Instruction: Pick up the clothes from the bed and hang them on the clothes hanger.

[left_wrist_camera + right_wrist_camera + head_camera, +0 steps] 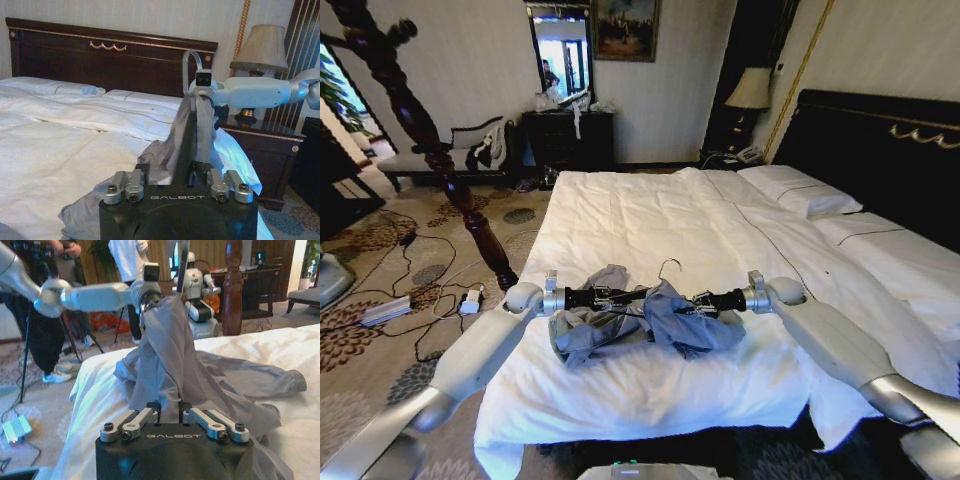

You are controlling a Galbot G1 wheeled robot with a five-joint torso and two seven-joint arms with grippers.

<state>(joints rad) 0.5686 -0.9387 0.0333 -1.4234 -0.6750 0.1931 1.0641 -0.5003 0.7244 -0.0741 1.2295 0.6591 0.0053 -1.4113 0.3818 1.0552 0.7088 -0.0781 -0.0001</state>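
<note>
A hotel-style bedroom, patterned carpet strewn with cables on the robot's left, and the bed (650, 215) running away from the camera towards its black headboard on the right. The tall dark wooden bedpost (425, 135) rises close off the mattress's left edge, so room is tight on that side; the white duvet beyond the arms lies bare right up to the pillows (800, 190).

Near the foot edge, both arms reach in from either side. The left gripper (612, 297) and right gripper (692, 303) face each other, the right closed on an end of the clothes hanger (655, 292), the left half open at the other. The hanger lies crosswise to the bed, long axis running left to right between the two grippers, its silvery hook (669, 266) sticking up and towards the headboard.

The clothes (655, 320), the grey-blue shirt, are draped over the hanger's bar, bunched at the middle. In the left wrist view the fabric (187, 135) rises in a ridge up to the far gripper. In the right wrist view a sleeve (260, 377) trails flat across the duvet. The lower folds rest on the bedding just inside the foot edge.
</note>
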